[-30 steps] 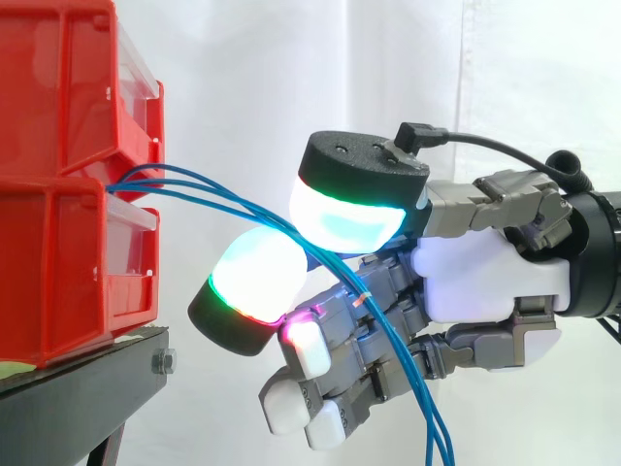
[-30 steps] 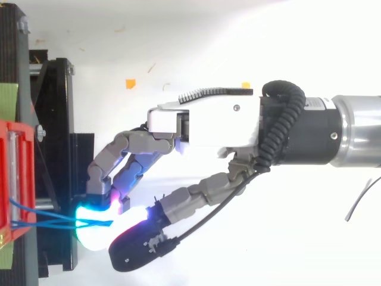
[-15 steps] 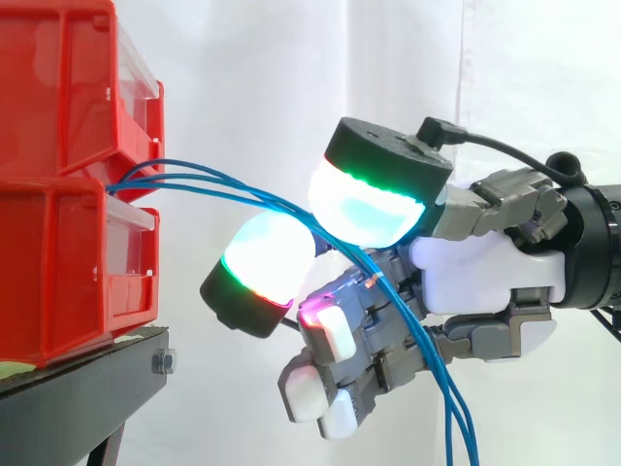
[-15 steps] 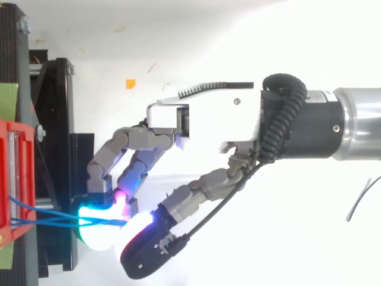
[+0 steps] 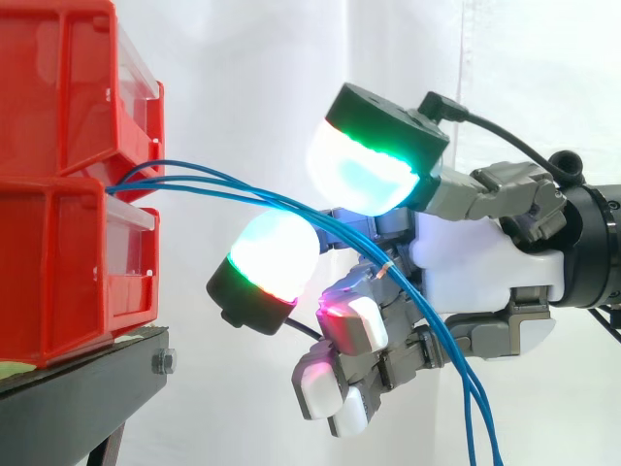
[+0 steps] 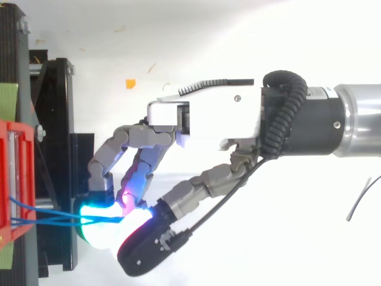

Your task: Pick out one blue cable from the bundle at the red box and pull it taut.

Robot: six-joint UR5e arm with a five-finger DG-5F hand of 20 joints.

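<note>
Several blue cables [image 5: 291,207] emerge between two stacked red bins [image 5: 58,223], arc away to the bins' right and droop downward. Right of the bins, the robot hand [image 5: 480,267] curls its fingers around the cables, which pass between two glowing pads [image 5: 359,180].

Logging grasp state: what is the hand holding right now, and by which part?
Cannot be told: the blue cables from the red bins pass through the hand mid-length, but no firm grip shows.
</note>
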